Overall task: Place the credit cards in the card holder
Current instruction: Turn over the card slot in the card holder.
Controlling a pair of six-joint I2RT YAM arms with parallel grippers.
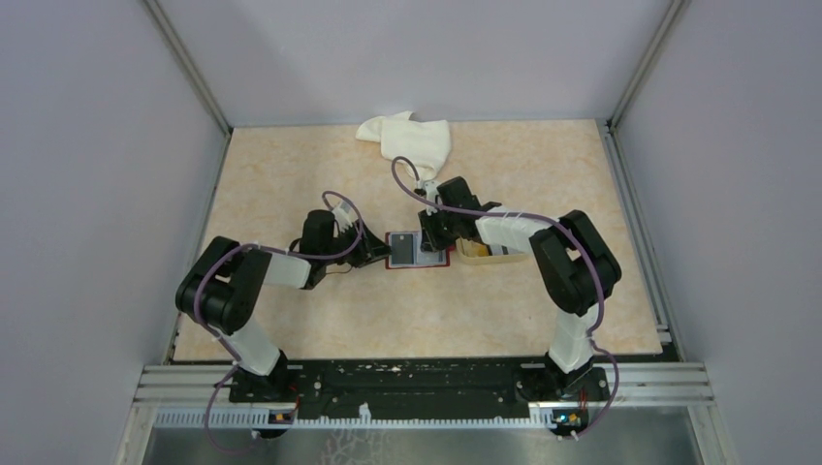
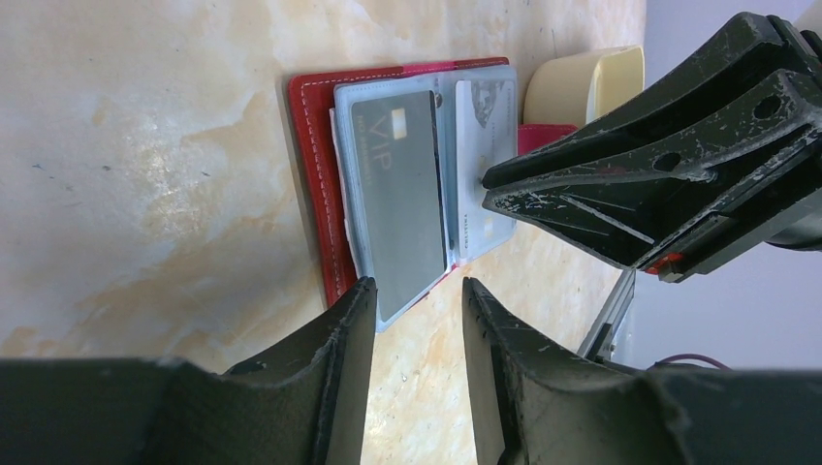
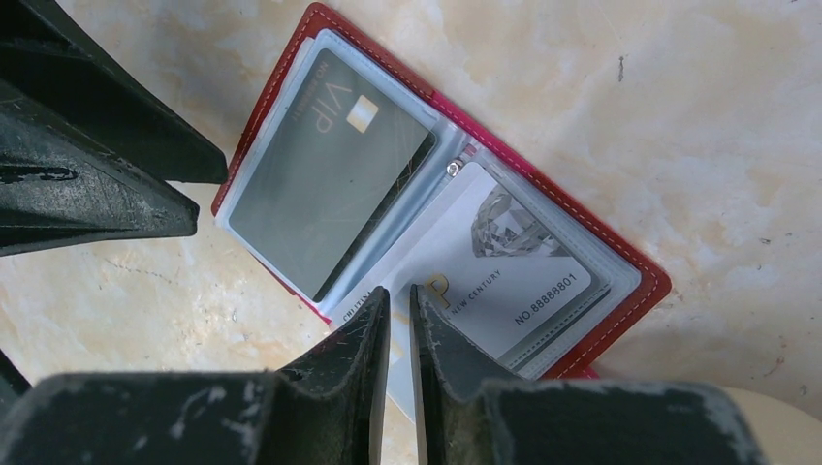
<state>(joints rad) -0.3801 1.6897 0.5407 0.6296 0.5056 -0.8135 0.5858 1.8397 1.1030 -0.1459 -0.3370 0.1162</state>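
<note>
Plainly nearer, the right gripper [image 3: 399, 292], almost closed over the white card [image 3: 490, 281], has the card holder [image 2: 312, 174] sleeve at 2 o'clock, while the left gripper [image 2: 417, 288] gapes empty.

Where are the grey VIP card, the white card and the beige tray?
grey VIP card [image 3: 330, 174]: right wrist view, its middle.
white card [image 3: 504, 281]: right wrist view, printed face.
beige tray [image 2: 582, 87]: left wrist view, outer wall.

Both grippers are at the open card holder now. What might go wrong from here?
The gray VIP card pokes out of its sleeve by the open left gripper; a nudge may drag it out. The right gripper is over the white card; pushing could slide the card holder, which nothing visibly pins. Both grippers sit close and might collide.
</note>
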